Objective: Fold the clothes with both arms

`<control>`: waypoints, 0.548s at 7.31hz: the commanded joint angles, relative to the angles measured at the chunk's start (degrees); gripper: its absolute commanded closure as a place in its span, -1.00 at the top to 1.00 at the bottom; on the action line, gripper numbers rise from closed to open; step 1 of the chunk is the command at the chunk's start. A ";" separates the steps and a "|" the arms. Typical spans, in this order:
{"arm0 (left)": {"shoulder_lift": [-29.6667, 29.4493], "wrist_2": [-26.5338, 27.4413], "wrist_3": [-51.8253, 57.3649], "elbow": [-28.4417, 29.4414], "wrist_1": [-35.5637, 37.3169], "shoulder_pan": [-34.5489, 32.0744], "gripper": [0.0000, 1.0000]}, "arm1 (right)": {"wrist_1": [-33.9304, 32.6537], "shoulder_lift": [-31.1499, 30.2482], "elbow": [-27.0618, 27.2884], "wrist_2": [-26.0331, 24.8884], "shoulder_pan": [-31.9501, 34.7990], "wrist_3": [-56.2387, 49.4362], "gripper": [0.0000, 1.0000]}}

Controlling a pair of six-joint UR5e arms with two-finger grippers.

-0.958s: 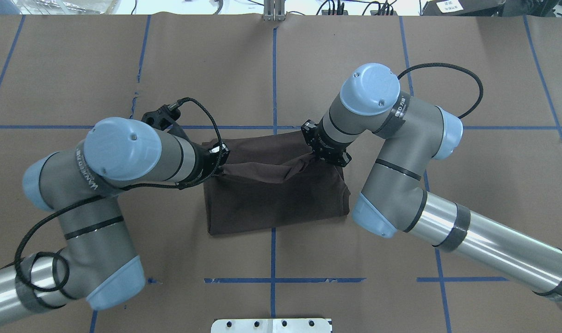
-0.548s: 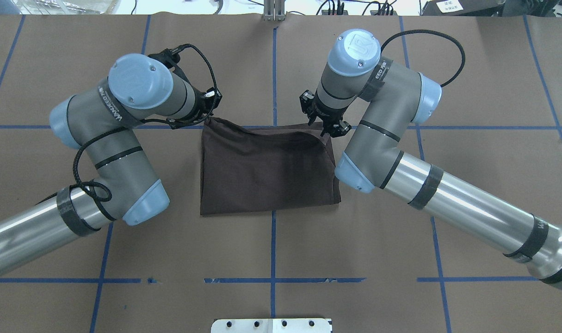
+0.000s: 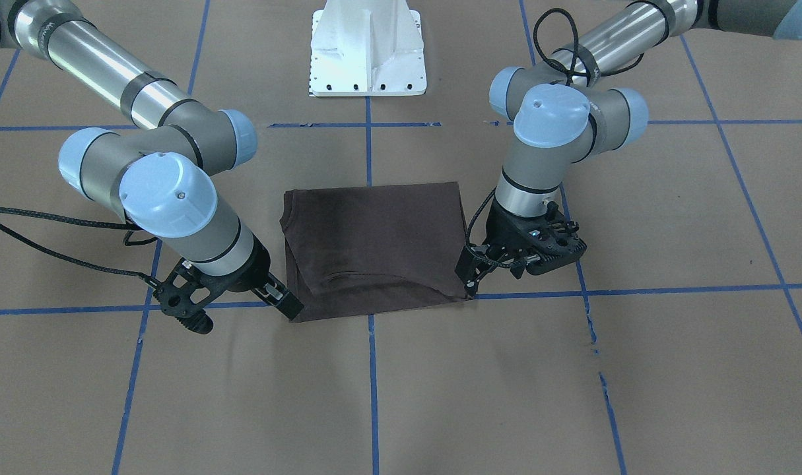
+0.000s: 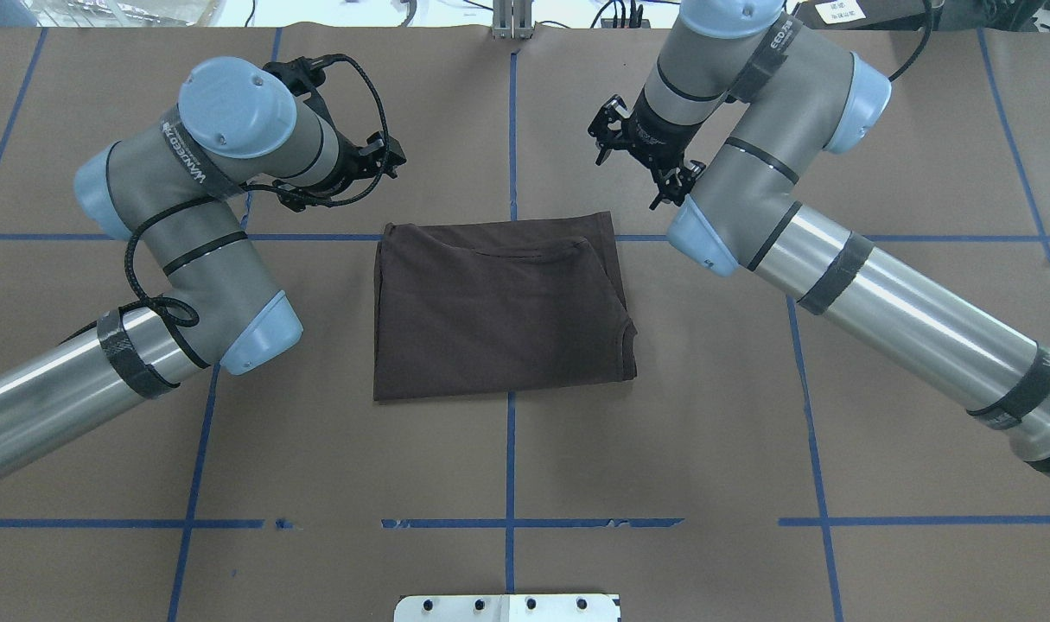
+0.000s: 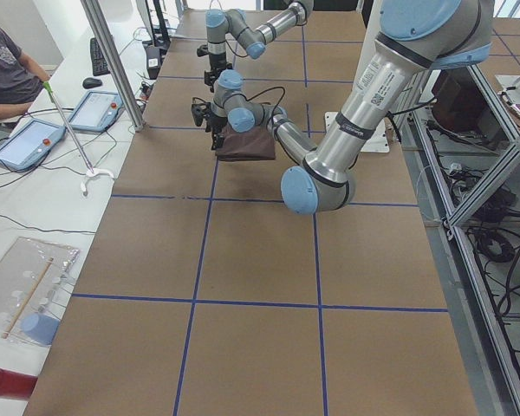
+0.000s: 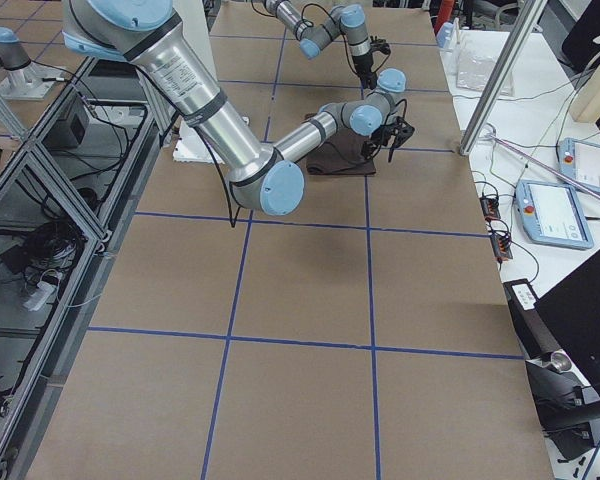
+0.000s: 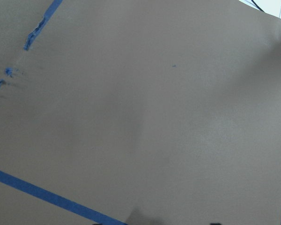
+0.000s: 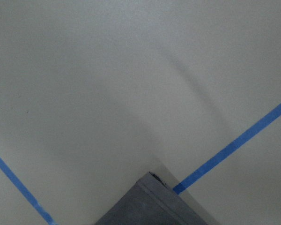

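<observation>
A dark brown-grey, thin cotton T-shirt (image 4: pixel 499 311) lies folded into a flat rectangle at the centre of the brown paper-covered table (image 4: pixel 749 415), which is marked with blue tape lines. In the overhead view its collar curve sits toward twelve o'clock. The black two-finger left gripper (image 3: pixel 472 280) hangs off the shirt's eleven o'clock corner and the matching right gripper (image 3: pixel 283 302) off its one o'clock corner. Both have their jaws apart and are empty. Standing clear of those corners probably keeps the laid fold from being dragged.

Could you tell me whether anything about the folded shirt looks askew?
In the overhead view the T-shirt has an uneven right edge; a lower layer pokes out past the top one at the near corner.
</observation>
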 commanded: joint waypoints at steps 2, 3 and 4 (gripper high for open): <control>7.34 -11.68 21.70 -6.08 0.31 -10.63 1.00 | -0.60 -10.48 4.03 0.77 11.59 -25.56 1.00; 10.41 -14.69 33.02 -6.97 1.01 -16.35 1.00 | -0.69 -14.97 3.69 0.77 17.47 -42.14 1.00; 13.49 -17.07 45.84 -6.63 1.19 -22.06 1.00 | -3.13 -18.14 3.34 0.77 23.01 -59.45 1.00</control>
